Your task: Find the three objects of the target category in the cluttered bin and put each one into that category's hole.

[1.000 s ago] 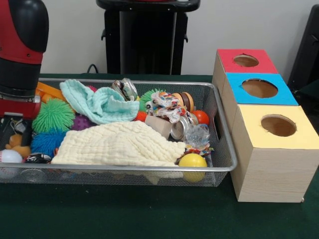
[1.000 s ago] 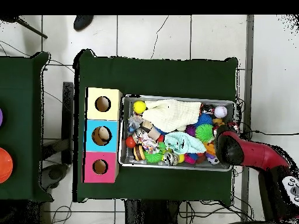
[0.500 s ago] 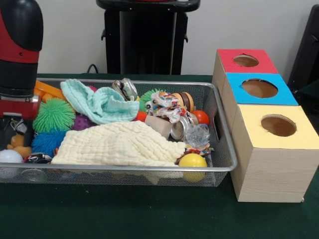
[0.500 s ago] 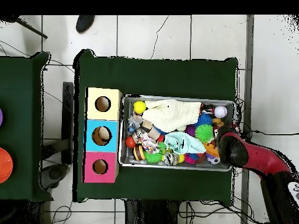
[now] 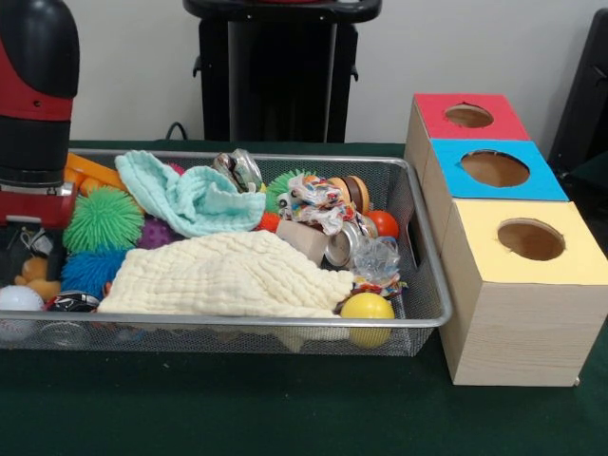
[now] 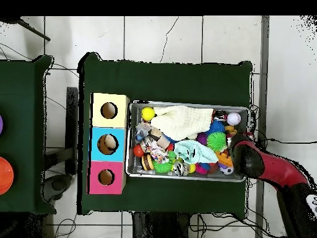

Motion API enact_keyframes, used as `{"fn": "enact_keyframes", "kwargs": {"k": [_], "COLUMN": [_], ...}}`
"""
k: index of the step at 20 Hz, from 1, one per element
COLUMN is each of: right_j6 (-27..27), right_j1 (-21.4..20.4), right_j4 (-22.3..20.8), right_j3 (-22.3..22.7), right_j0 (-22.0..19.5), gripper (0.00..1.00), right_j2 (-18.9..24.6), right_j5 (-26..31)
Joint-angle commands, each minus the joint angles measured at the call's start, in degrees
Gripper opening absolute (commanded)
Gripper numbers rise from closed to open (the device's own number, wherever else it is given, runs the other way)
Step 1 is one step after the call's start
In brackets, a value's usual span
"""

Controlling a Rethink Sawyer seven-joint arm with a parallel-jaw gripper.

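Table [image 5: 285, 418]: dark green cloth top, carrying the bin and the boxes.

Robot arm [image 5: 36, 104]: red and black, standing over the bin's end farthest from the boxes. Its gripper is open.

Wire mesh bin [image 5: 418, 313]: long, silver, crammed with mixed items.

Three wooden boxes, in a row touching the bin's short end, each with a round hole on top: yellow box [image 5: 527, 285], blue box [image 5: 494, 169], red box [image 5: 468, 116].

Cream cloth [image 5: 223, 277]: spread across the bin's front half.

Mint cloth [image 5: 185, 195]: bunched behind the cream cloth.

Green spiky ball [image 5: 103, 220]: beside the arm.

Yellow ball [image 5: 367, 309]: in the bin's front corner nearest the yellow box.

White ball [image 5: 19, 299]: in the opposite front corner.
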Motion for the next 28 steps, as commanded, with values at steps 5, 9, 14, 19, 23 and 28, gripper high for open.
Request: {"fn": "enact_keyframes", "kwargs": {"k": [5,9,14,19,23,28], "right_j6": [-0.21,-0.13,1.14,1.64,1.05,-0.58], "right_j1": [5.09,5.20,4.94,3.46,2.41,2.23], "right_j4": [-0.36,-0.72,-0.09,-0.04,-1.18,-2.64], "right_j3": [5.68,6.14,6.46,7.09,7.24,6.77], "right_j0": [-0.59,-1.34,-1.15,-0.03,1.11,1.63], "gripper": [1.00,0.00,0.00,0.00,0.00,1.00], "right_j2": [4.64,5.52,5.49,4.73,3.77,3.43], "right_j5": [10.36,9.25,9.25,9.68,9.47,9.39]}}
